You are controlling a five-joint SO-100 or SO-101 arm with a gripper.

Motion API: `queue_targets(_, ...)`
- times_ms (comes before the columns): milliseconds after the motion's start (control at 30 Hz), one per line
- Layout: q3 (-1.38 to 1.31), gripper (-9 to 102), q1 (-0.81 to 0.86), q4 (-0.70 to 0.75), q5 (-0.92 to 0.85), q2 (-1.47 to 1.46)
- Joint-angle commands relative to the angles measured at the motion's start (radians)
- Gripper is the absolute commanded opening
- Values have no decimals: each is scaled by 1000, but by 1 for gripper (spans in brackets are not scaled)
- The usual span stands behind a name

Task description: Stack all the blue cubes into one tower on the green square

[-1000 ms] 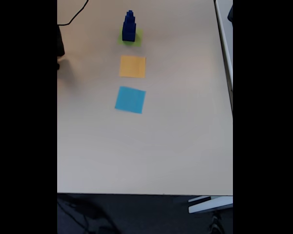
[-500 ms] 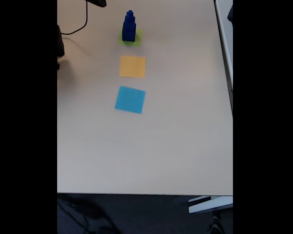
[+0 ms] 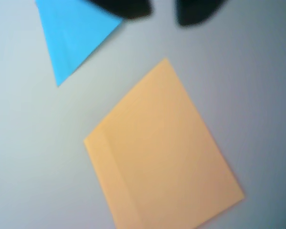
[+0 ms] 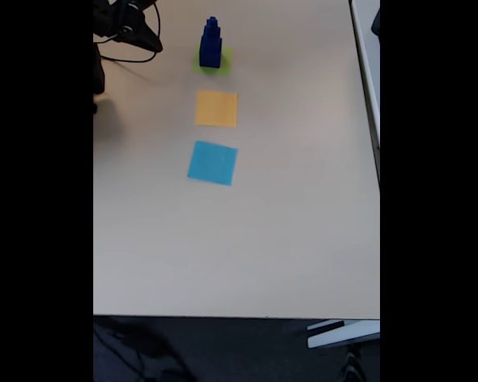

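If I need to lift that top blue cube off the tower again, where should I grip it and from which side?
Judging from the fixed view, come straight down from above and pinch the top cube across two opposite side faces. It is the smallest of the blue cubes stacked on the green square, so a sideways approach would likely knock the tower. The end effector has nothing between its fingers.
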Motion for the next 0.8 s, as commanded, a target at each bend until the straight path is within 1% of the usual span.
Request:
queue_targets(0,92,0,11,-8,-12,126)
queue_targets(200,153,0,63,-20,-89,127)
queue_targets(433,313,0,94,-32,-137,126)
queue_targets(600,443,0,87,-132,-172,126)
queue_targets(767,443,0,78,-130,-189,126)
